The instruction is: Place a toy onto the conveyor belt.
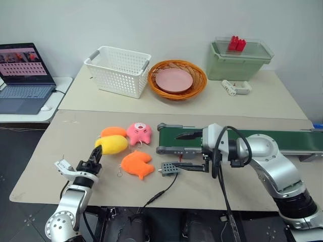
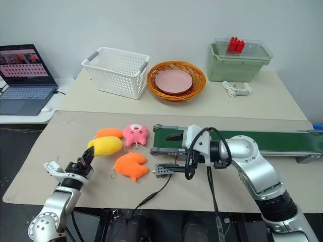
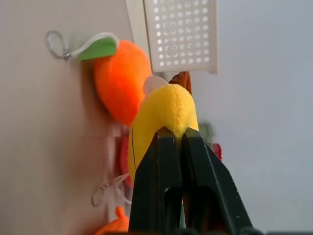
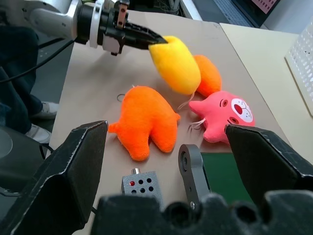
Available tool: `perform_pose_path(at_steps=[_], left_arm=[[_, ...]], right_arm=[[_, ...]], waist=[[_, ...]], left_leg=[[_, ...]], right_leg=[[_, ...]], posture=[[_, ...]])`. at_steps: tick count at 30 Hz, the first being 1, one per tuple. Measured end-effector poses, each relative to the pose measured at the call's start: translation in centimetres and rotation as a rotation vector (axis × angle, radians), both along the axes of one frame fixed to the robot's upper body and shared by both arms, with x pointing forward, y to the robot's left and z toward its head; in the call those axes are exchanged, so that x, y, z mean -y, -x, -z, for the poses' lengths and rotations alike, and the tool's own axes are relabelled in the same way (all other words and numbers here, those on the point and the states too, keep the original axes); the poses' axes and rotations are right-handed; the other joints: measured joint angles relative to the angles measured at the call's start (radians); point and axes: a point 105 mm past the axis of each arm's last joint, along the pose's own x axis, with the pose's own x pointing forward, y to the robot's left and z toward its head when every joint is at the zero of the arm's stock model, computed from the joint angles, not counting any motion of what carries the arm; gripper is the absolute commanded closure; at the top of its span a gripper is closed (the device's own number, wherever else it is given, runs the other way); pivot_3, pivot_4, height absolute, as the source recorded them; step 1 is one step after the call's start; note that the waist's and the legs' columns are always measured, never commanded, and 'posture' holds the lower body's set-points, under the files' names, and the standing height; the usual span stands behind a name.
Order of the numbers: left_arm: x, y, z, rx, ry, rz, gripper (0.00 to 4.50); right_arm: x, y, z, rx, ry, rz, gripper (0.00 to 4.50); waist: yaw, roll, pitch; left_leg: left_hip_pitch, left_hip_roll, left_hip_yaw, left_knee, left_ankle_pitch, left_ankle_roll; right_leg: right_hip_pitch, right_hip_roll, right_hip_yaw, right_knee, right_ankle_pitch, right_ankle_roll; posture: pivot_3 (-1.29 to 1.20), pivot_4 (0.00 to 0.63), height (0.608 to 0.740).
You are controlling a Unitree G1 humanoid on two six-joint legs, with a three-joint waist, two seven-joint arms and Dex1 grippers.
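Left hand [image 1: 96,160] clamped on near tip of yellow toy [image 1: 112,144], fingers together on a pinch of fabric. Toy lifted off bench [image 1: 60,151], poking forward from the fingertips, just above and beside two orange plush toys [image 1: 137,164] and pink octopus plush [image 1: 139,132].

Right hand [image 1: 189,150] spread wide, nothing held, hovering over near end of conveyor belt [image 1: 282,140] by small grey box [image 1: 170,168].

Toy judged light, soft, squashy; fabric likely grippy, not fragile. Held by one end only, so body may droop or swing in transit. Grip nearer the middle would steady it, but present pinch looks adequate for so light a thing.

Belt well to the right of toy; pink plush between.
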Motion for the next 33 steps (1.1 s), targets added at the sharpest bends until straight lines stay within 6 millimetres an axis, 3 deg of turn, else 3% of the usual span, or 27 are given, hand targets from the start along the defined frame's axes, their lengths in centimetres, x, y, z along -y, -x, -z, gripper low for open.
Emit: perform_pose_path(at_steps=[4,7,9,12,16,19,22,27,33], left_arm=[[0.5,-0.7,-3.3,0.056,-0.072,0.015,4.46],[2.4,-1.4,-6.3,0.117,-0.184,0.09,4.46],[3.7,-1.6,-7.1,0.132,-0.238,0.148,4.46],[5.4,-1.7,-8.0,0.15,-0.443,0.246,4.46],[8.0,-2.3,-9.5,0.247,-0.851,0.356,4.46],[10.2,-2.6,-9.3,0.333,-1.199,0.428,4.46],[12.0,-2.8,-8.4,0.431,-1.405,0.458,4.46],[14.5,-3.9,-8.3,0.703,-1.864,0.382,4.46],[16.6,-4.7,-7.3,0.965,-2.181,0.277,4.46]], right_arm=[[0.1,-0.2,0.1,-0.002,0.0,0.006,0.0],[0.2,-0.5,0.1,0.002,0.005,0.015,0.0],[0.1,-0.6,0.0,0.012,0.003,0.014,0.0],[0.1,-0.7,-0.1,0.018,0.002,0.017,0.0],[0.2,-1.0,-0.1,0.029,0.005,0.041,0.0],[0.3,-1.1,-0.1,0.033,0.001,0.056,0.0],[0.6,-1.2,0.2,0.028,0.0,0.081,0.0],[1.1,-1.5,0.4,0.034,0.0,0.122,0.0],[1.5,-1.6,0.2,0.048,-0.01,0.155,0.0]], waist=[[0.001,-0.005,0.003],[0.0,-0.005,0.003],[0.0,-0.005,0.003],[-0.001,-0.006,0.004],[0.002,-0.006,0.004],[0.0,-0.006,0.004],[0.0,-0.006,0.004],[0.001,-0.006,0.004],[0.0,-0.006,0.004]], left_leg=[[0.0,0.0,-0.001,0.0,0.0,0.0],[0.001,-0.001,0.001,0.0,0.004,-0.006],[0.003,0.0,0.001,0.0,0.004,-0.006],[0.003,0.0,0.001,-0.003,0.005,-0.008],[0.004,-0.001,0.002,-0.007,0.007,-0.012],[0.004,-0.001,0.003,-0.01,0.007,-0.012],[0.002,-0.001,0.004,-0.01,0.008,-0.013],[-0.002,-0.001,0.005,-0.01,0.01,-0.016],[-0.002,0.001,0.004,-0.01,0.01,-0.015]], right_leg=[[0.0,0.0,-0.001,0.001,0.0,0.0],[0.001,0.001,0.0,0.001,0.0,0.0],[0.003,0.001,0.001,0.001,0.0,0.0],[0.002,0.002,0.0,0.001,0.0,0.001],[0.002,0.003,-0.001,0.0,0.0,0.001],[0.0,0.003,0.0,0.0,0.0,0.001],[-0.004,0.004,0.0,0.0,0.0,0.003],[-0.009,0.007,-0.001,0.001,0.0,0.002],[-0.009,0.007,0.0,0.001,0.0,0.002]], posture=[[0.0,0.15,0.74],[0.0,0.15,0.74],[0.0,0.15,0.74],[0.0,0.15,0.74],[0.0,0.15,0.74],[0.0,0.15,0.74],[0.0,0.15,0.74],[0.0,0.15,0.74],[0.0,0.15,0.74]])
